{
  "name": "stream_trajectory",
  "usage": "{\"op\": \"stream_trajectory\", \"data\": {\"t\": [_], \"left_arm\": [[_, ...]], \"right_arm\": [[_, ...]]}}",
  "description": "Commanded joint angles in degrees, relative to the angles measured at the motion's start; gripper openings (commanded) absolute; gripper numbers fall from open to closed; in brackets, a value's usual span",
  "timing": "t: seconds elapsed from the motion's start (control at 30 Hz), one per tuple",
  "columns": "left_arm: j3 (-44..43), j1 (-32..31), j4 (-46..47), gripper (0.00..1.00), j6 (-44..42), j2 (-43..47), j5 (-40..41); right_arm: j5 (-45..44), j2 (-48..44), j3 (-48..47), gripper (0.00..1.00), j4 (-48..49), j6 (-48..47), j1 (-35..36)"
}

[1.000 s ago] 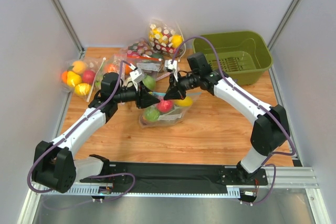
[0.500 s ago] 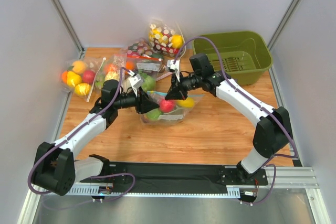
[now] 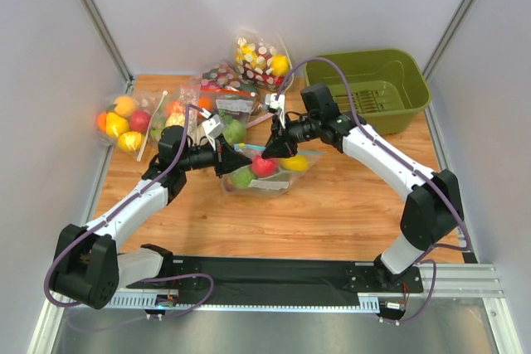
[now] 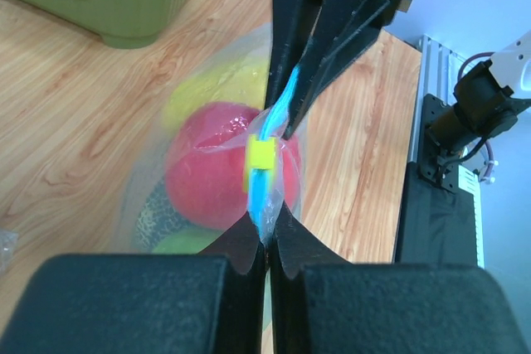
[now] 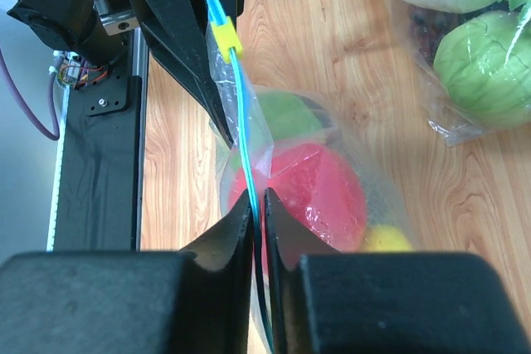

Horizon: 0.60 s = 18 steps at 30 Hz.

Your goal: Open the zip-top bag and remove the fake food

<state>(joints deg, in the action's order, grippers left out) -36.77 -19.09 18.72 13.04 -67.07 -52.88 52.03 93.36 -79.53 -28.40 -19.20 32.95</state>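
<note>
Surface: wooden table [image 3: 332, 205] inside grey-walled cell; green bin [image 3: 377, 89] at 1 o'clock, other filled bags at 10 to 12 o'clock.
Task item: zip-top bag [image 3: 264, 170] at centre of table, its top edge raised between the two arms, its base apparently resting on the wood.
Contents: fake food [image 3: 262, 167] inside the bag; red ball, green ball and yellow piece visible through the plastic.
Zipper axis: teal strip [image 4: 267, 155] runs roughly 9 to 3 o'clock in the top view, from one claw straight to the other.
Slider: yellow slider [image 4: 260, 155] sits on the strip between the two grips, closer to the left claw.
Left gripper [image 4: 265, 225]: fingers pressed together on the strip at its 9 o'clock end.
Right gripper [image 5: 258, 209]: fingers pinched on the strip at the 3 o'clock end; a hairline gap shows.
Nearer arm: neither; both already touch the strip.
Judgement: bag looks unopened; opening likely depends on moving the slider along this axis, or pulling the ends apart.
</note>
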Motion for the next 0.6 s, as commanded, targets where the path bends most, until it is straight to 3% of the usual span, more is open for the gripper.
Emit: {"op": "stream_trajectory", "data": {"t": [0.0,0.07,0.17,0.37,0.57], "left_arm": [[-0.05,-0.24,5.36,0.0,0.15,0.89,-2.84],[-0.05,-0.24,5.27,0.0,0.15,1.06,-3.37],[-0.23,-0.24,5.19,0.0,0.32,1.06,-4.16],[-1.37,-0.33,4.13,0.0,0.06,0.45,-5.12],[-1.72,-0.24,3.52,0.0,0.15,0.18,-5.56]], "right_arm": [[-1.4,-2.92,-0.37,0.18,-0.08,1.27,0.45],[-2.54,-4.15,-0.1,0.4,0.98,2.32,0.97],[-6.14,-6.16,0.07,0.51,2.65,3.12,2.38],[-10.02,-8.28,0.25,0.54,8.87,4.35,5.37],[-10.98,-5.74,-1.94,0.5,10.04,2.51,7.04]]}}
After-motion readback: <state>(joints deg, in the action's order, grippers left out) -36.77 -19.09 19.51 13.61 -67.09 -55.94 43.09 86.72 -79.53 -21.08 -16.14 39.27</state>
